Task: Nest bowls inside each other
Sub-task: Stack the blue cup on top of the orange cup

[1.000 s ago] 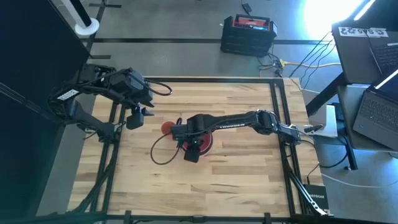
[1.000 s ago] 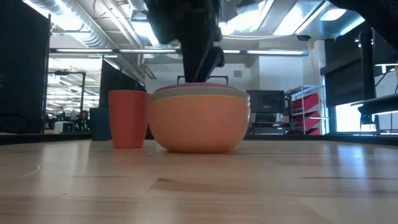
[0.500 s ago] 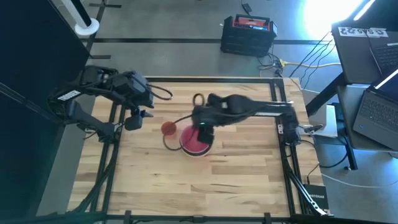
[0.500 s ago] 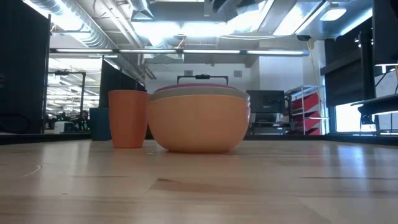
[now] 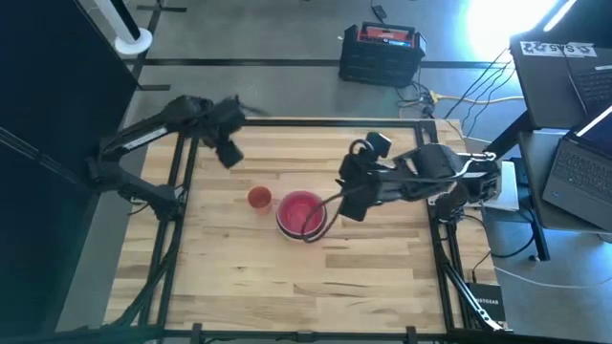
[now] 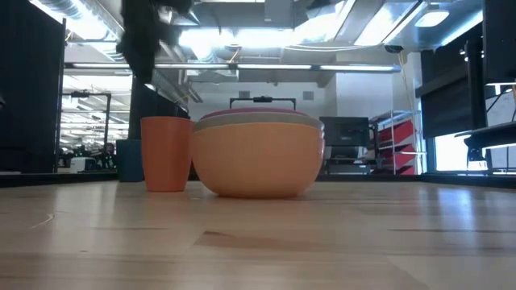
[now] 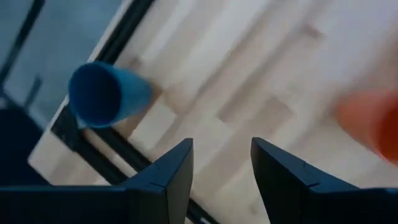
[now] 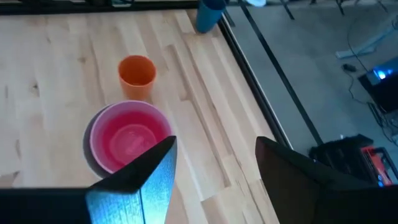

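A stack of nested bowls (image 5: 299, 212) sits mid-table: orange outermost (image 6: 258, 161), with a pale pink rim and a pink-red inside (image 8: 129, 142). A small orange-red cup-like bowl (image 5: 258, 197) stands on its base just left of the stack. A small dark blue one (image 7: 102, 96) stands by the table's far left edge, also seen in the right wrist view (image 8: 210, 15). My left gripper (image 5: 229, 153) hovers open above the table near the blue one (image 7: 222, 168). My right gripper (image 5: 350, 204) hangs open, high and right of the stack (image 8: 214, 171).
Black frame rails (image 5: 177, 191) run along the table's left and right sides. A black and red box (image 5: 382, 53) sits on the floor beyond the far edge. Bare wood (image 5: 287, 277) lies toward the near edge.
My right gripper has risen out of the bowl stack and drawn back toward the table's right edge, tipping up. My left gripper has swung toward the far edge and come down near the blue bowl, turning as it went. The bowls have kept still.
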